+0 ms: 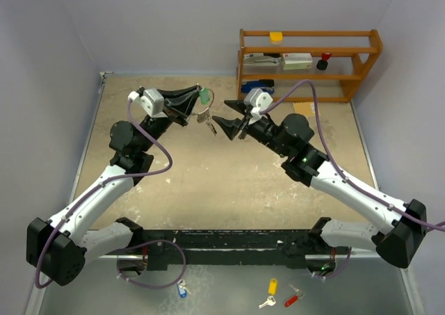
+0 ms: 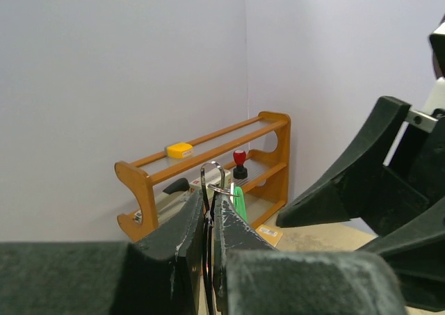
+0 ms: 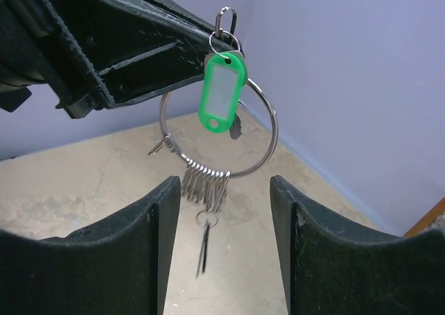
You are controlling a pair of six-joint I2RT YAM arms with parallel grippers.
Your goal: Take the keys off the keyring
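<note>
Silver keyring [image 3: 276, 128] upright, keys [image 3: 206, 187] hanging down

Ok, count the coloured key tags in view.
4: green tag on the keyring in the left gripper; blue tag, yellow tag and red tag on the near ledge. More may be hidden.

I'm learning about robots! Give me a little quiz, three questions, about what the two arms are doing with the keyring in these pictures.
1. True or false: the left end effector holds the keyring up in the air.
2. Pick one. The right end effector is: A open, B shut on the keyring, C out of view.
3. Fill in: the plastic tag hanging on the keyring is ____.

Key: 1 true; 2 A; 3 green.
</note>
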